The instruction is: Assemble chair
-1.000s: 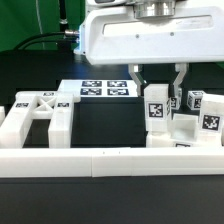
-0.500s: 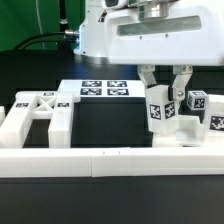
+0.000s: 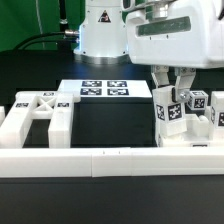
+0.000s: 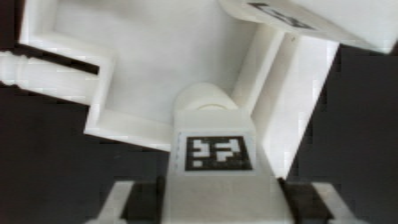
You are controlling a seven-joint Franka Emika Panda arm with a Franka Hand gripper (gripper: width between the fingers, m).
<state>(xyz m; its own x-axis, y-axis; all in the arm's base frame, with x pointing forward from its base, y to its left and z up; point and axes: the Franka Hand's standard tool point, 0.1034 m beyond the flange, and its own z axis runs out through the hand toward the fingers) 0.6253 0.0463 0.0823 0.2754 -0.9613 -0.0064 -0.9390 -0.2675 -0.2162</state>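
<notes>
The gripper (image 3: 172,90) is hanging low over the exterior view's right side of the black table (image 3: 110,125). A tall white block (image 3: 170,110) with a black-and-white tag is standing right between its two fingers (image 3: 158,82). One finger is sitting on each side of the block. It is too hard to tell if they are squeezing it or just sitting beside it. In the wrist view, the same block (image 4: 214,150) is showing its tag, and a big flat white panel (image 4: 178,70) is lying under it. More small tagged cubes (image 3: 197,100) are sitting just beside the block. A white frame part (image 3: 35,115) is lying well apart, on the exterior view's left. The marker board (image 3: 100,90) is lying flat behind, and a long low white wall (image 3: 100,160) is running across the front.
</notes>
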